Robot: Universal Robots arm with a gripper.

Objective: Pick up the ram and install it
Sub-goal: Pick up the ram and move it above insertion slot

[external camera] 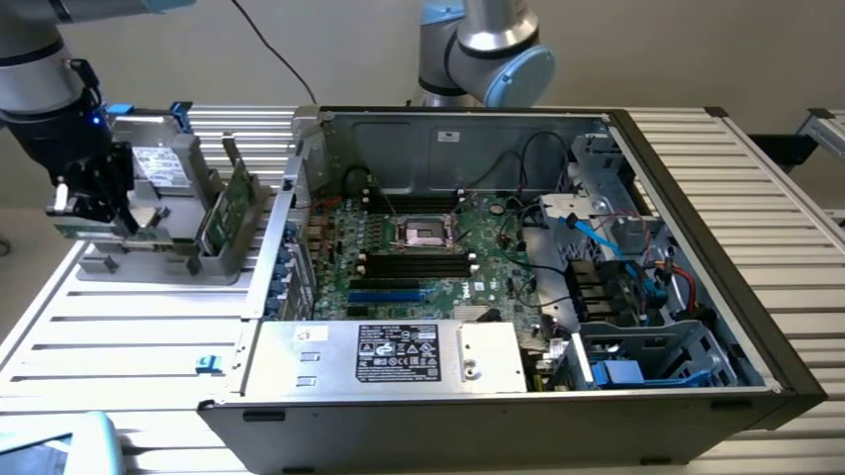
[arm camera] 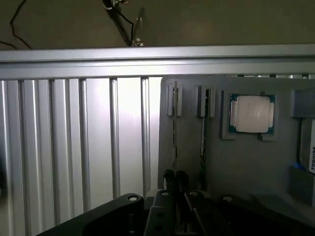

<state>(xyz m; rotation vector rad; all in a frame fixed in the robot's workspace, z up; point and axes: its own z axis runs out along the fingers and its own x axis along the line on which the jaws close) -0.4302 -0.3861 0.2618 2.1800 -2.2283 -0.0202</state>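
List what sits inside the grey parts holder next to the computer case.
The ram is lifted out of its slot, in my gripper. In the grey holder: a second stick, a silver processor chip and a labelled drive. The sticks' faces are visible in the exterior view.

My gripper (external camera: pixel 95 223) hangs low at the exterior view's left, jaws closed on the thin ram (external camera: pixel 139 236) lifted clear of the grey holder (external camera: pixel 145 267). A wider green card (external camera: pixel 237 203) stands just beside it. The open computer case (external camera: pixel 739 297) lies to the exterior view's right, its motherboard (external camera: pixel 396 277) exposed.
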